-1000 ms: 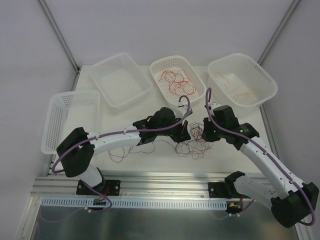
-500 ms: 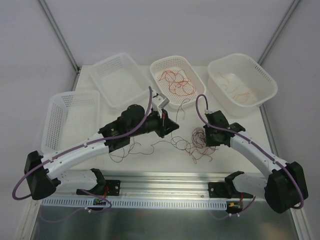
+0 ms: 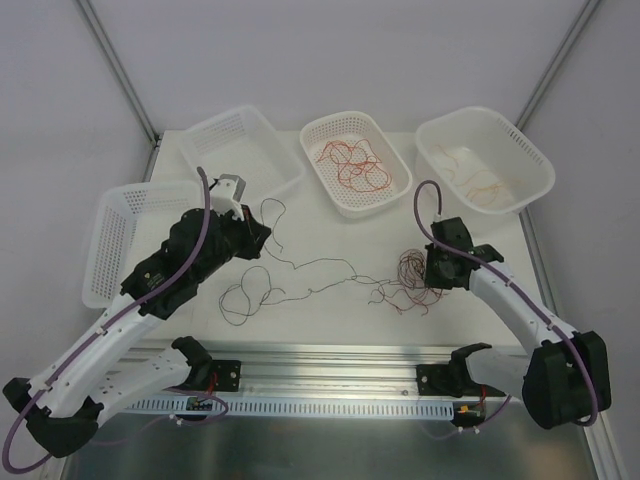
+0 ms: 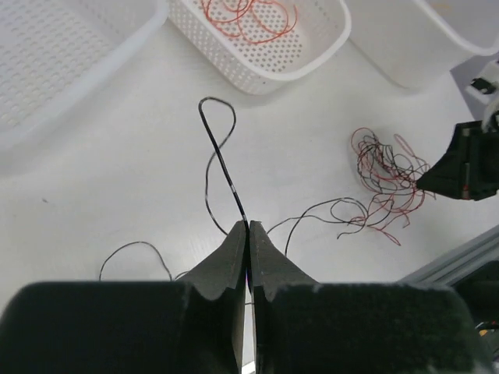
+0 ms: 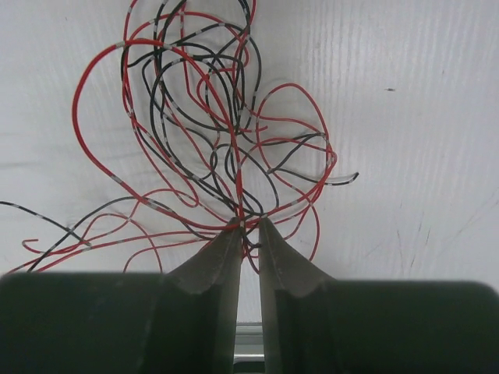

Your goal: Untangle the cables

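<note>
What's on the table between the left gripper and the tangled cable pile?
Only a black cable strung from the left gripper across the table to the pile, and a second black strand lying from the pile to loops at the left, seen in the top view.

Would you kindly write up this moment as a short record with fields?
left hand: shut on a black wire, drawn away from the tangle
right hand: jaws slightly parted at the tangle of red and black wires
baskets: four; middle basket holds red wires, right basket orange ones

Red and black cables (image 3: 412,282) lie tangled, 2 black strands (image 4: 222,160) stretched leftward.
</note>
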Controlling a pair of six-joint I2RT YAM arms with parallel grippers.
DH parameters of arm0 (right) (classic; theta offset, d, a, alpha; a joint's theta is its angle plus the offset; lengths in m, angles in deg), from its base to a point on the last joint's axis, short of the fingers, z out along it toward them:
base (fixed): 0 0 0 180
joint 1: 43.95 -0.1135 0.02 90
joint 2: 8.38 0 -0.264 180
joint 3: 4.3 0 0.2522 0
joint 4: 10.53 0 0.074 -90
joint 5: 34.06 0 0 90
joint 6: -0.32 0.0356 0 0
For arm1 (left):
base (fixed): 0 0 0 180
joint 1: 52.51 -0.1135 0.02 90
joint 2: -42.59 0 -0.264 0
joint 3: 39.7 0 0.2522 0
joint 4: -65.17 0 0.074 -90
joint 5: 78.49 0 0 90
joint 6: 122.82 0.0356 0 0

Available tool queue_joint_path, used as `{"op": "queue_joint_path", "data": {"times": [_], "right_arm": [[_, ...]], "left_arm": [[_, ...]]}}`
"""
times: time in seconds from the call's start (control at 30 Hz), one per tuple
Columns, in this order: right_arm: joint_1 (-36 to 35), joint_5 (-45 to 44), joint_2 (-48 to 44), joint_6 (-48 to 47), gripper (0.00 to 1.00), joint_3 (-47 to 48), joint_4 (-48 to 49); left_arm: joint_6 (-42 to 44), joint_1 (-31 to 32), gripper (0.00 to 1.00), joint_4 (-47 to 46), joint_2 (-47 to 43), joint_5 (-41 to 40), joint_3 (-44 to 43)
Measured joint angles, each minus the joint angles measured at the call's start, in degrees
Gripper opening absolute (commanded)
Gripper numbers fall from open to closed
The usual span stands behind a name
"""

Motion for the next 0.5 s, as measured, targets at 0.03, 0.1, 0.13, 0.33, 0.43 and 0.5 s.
{"op": "queue_joint_path", "data": {"times": [0.03,0.1,0.13,0.33,0.43,0.5], "right_arm": [[0.20,0.02,-0.68,0.07,0.18,0.02,-0.26],[0.26,0.09,-2.08,0.11,0.18,0.15,-0.74],[0.26,0.07,-2.78,0.11,0.18,0.33,-1.09],[-0.39,0.70,-5.25,-0.85,0.36,2.60,-2.84],[-3.21,2.34,-6.86,-2.58,0.43,3.76,-3.34],[-5.57,3.98,-7.61,-4.13,0.46,4.57,-3.21]], "left_arm": [[-0.04,-0.24,0.00,1.18,0.02,-0.81,0.02],[-0.17,-0.31,0.00,2.54,0.83,-1.20,0.04],[-0.24,-0.31,0.00,3.04,1.73,-1.49,0.07],[-1.09,-0.31,0.35,4.13,11.50,-2.14,0.11],[-1.14,-0.31,0.51,3.82,16.20,-0.50,0.02],[-0.61,-0.31,0.61,3.34,19.17,1.01,-0.63]]}}
